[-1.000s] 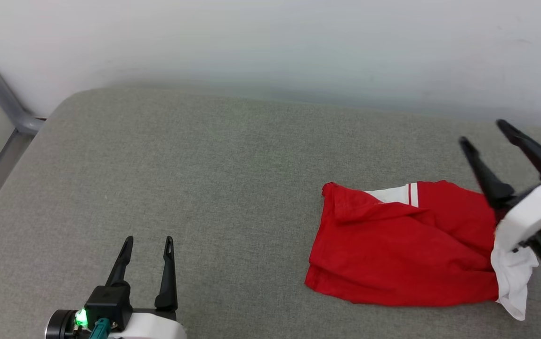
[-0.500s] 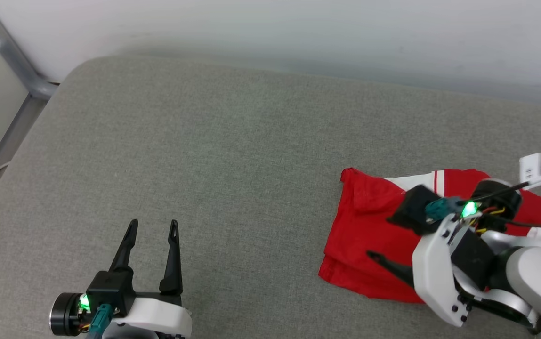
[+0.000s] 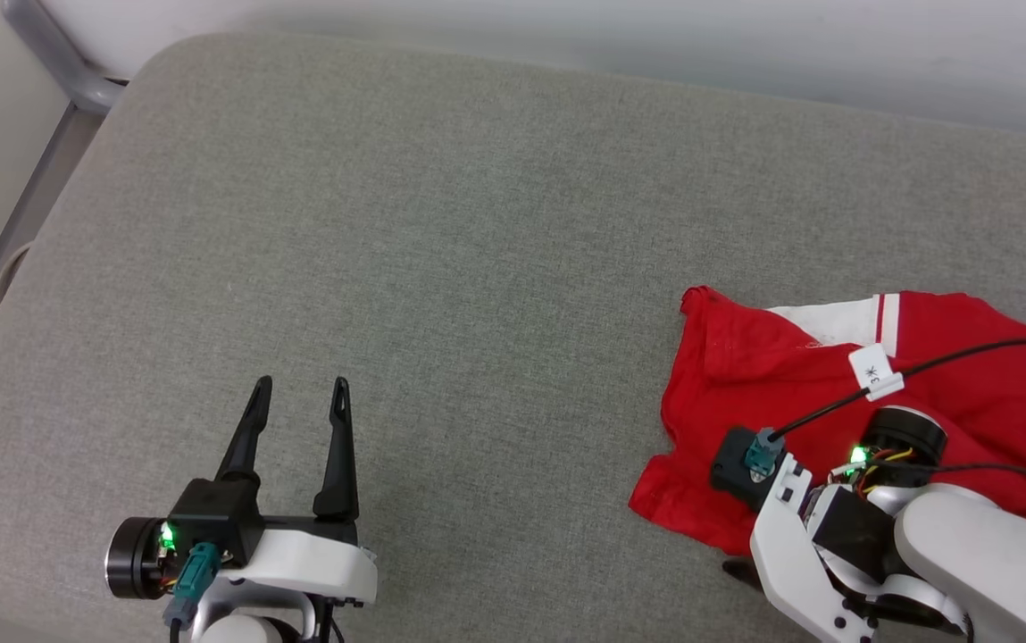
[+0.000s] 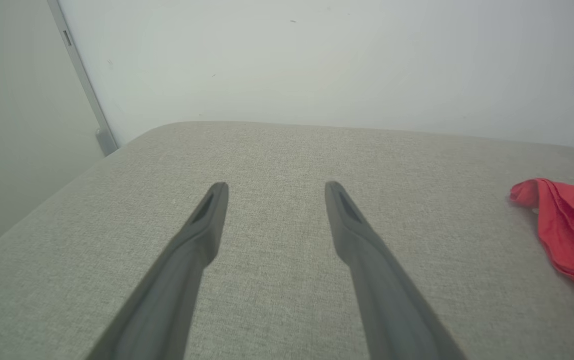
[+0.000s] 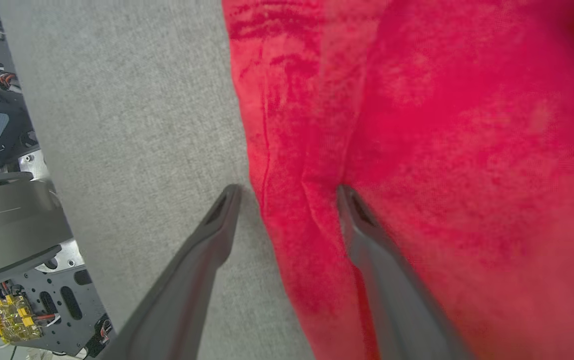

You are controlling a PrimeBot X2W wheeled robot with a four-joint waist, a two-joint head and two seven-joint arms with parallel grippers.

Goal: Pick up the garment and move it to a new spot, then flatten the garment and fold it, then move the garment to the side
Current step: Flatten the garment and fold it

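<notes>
You see the garment (image 3: 771, 384) lying crumpled at the right side of the grey padded surface (image 3: 477, 223), toward its near edge. It is mostly red, with a white sleeve (image 3: 834, 320) showing along its far edge (a thin red stripe crosses the white), and another bit of white cloth shows at the right border of the head view. No lettering is visible from here. Its left hem is bunched into a loose fold.

Your right hand (image 5: 289, 192) is over the near left corner of the garment, pointing down at it. Its two dark fingers stand wide apart and grip nothing. In the right wrist view one finger is over bare grey fabric just beside the hem, the other is over the red cloth, and the folded edge runs between them. Whether the tips touch the cloth, you cannot tell. A black cable with a small white tag (image 3: 874, 371) arcs over the garment to the right wrist.

Your left hand (image 3: 301, 386) is well apart from the garment, over bare padding at the lower left, fingers also spread wide and empty, pointing toward the pale wall (image 4: 316, 65). A grey metal tube (image 3: 57, 62) runs past the far left corner of the padding.
</notes>
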